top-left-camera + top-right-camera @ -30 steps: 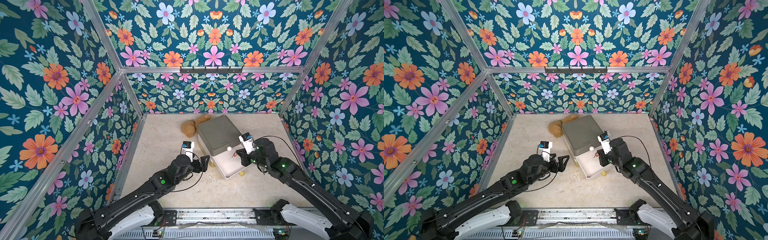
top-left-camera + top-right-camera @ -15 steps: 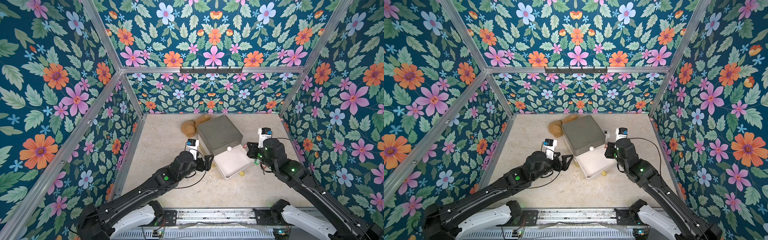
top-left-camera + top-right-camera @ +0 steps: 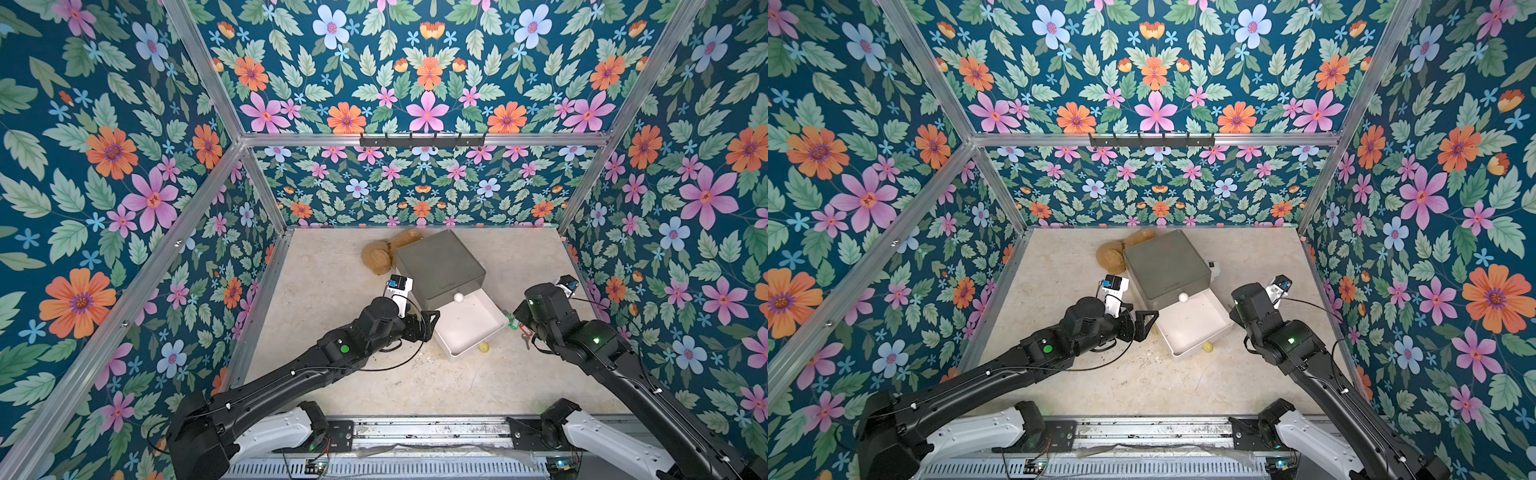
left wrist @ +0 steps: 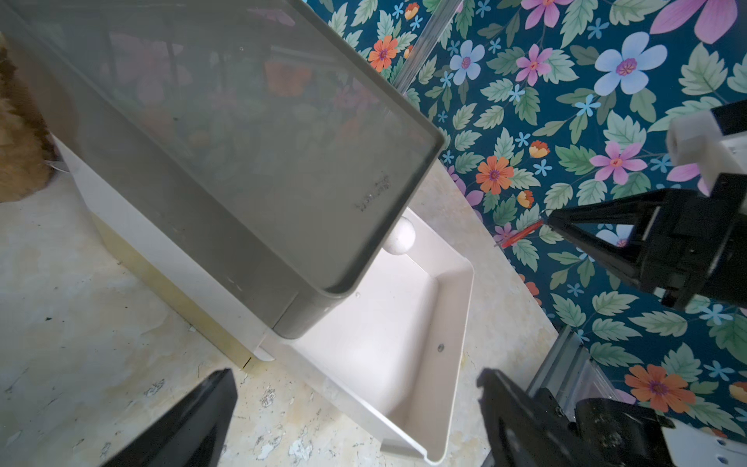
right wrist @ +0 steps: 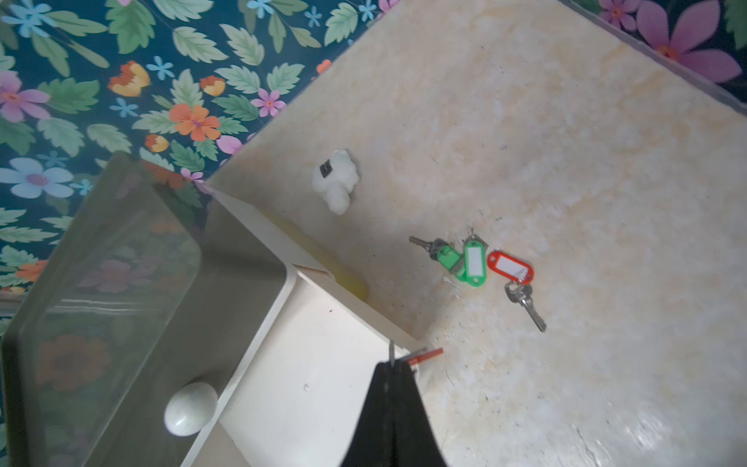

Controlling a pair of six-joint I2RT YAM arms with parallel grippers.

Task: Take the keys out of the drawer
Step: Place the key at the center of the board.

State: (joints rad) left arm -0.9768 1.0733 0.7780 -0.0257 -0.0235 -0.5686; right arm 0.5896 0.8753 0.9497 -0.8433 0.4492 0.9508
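The white drawer (image 3: 469, 328) stands pulled out of the grey-topped box (image 3: 438, 266), and its inside (image 4: 404, 323) shows bare. My right gripper (image 5: 390, 366) is shut on a key with a red tag (image 5: 426, 355), held just outside the drawer's right edge. The same red tag (image 4: 521, 236) shows in the left wrist view. More keys (image 5: 473, 263) with green and red tags lie on the floor right of the drawer, also in a top view as keys (image 3: 519, 328). My left gripper (image 3: 424, 322) is open at the drawer's left front corner, holding nothing.
A brown plush toy (image 3: 376, 257) lies behind the box on its left. A small white toy (image 5: 337, 180) sits on the floor on the box's right. The drawer's yellow knob (image 3: 483, 347) points at me. Floral walls close three sides.
My right gripper has come out of the drawer and moved right with the red-tagged key. My left gripper has moved closer to the drawer's left front corner.
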